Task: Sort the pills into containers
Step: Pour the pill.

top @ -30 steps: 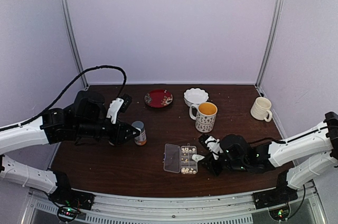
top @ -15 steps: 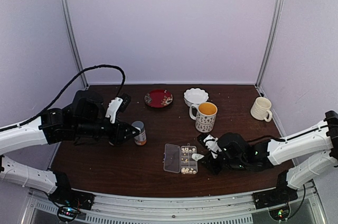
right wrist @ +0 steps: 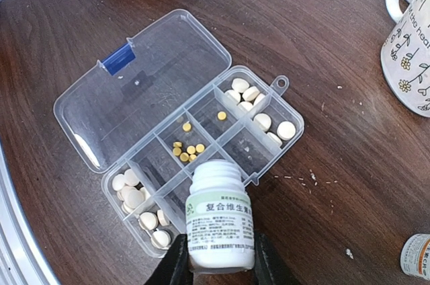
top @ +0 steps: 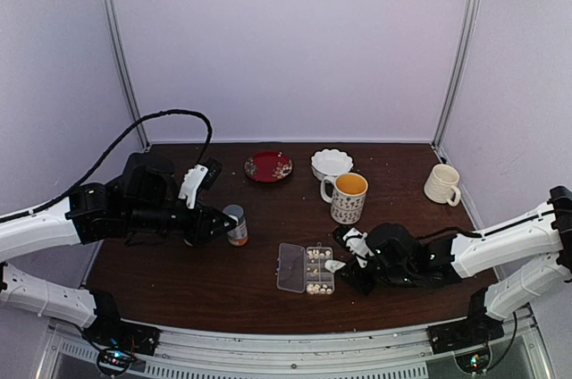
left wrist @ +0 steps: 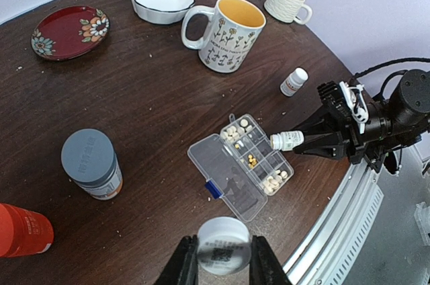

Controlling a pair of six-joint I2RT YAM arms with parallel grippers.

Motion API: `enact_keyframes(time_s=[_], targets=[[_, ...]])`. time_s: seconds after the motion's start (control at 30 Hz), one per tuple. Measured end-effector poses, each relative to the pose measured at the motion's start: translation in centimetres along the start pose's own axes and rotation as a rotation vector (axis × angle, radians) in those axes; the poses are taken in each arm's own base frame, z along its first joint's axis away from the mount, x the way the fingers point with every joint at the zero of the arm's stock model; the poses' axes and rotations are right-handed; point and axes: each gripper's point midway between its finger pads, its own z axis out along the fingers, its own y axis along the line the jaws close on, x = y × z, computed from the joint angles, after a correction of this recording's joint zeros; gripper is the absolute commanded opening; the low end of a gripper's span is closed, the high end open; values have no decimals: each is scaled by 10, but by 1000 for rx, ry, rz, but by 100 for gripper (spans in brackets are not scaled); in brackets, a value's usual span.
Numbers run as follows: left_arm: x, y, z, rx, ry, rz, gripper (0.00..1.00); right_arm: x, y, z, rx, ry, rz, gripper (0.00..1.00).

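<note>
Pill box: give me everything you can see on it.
The pill box is clear plastic, rectangular, lying flat on the brown table. Its hinged lid is open, laid flat alongside, a blue clasp on its free edge. Two rows of small cells: cream tablets in the end cells, small yellow pills in middle ones, at least one looks empty. A hang tab sticks from one end. The right gripper holds a white bottle, mouth over the near edge; contact unclear.
</note>
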Motion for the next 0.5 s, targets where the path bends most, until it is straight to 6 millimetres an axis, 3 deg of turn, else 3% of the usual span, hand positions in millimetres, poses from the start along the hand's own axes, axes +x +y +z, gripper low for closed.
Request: enact_keyframes(time_s=[0.5], targets=[[0,-1,0,4,1,0,0,-10,3,-7,-12,-29,-7,0]])
